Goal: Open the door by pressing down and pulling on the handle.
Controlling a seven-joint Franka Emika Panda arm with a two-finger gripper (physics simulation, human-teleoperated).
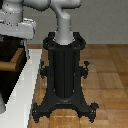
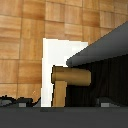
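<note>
1. Gripper (image 1: 15,25) at the upper left of the exterior view, white-grey; jaws wide apart at the lower edge of the wrist view, though cannot tell whether anything is held.
2. Just below, in the wrist view: handle (image 2: 72,76), a brown-golden cylinder near frame centre, with a stem running down toward the lower edge. A dark blurred bar crosses above it from the right; likely part of the gripper, though contact with the handle unclear.
3. In the exterior view, only a brown sliver of the lever at the left edge, under the gripper.
4. Behind the handle: door (image 2: 107,82), dark, with a pale panel beside it.
5. Judged rigid, smooth and round, so possibly slippery; best pressed near the free end, away from the stem, for leverage, then pulled.
6. Farther out: black ribbed pedestal (image 1: 64,75) on the wooden floor (image 1: 110,75).
</note>
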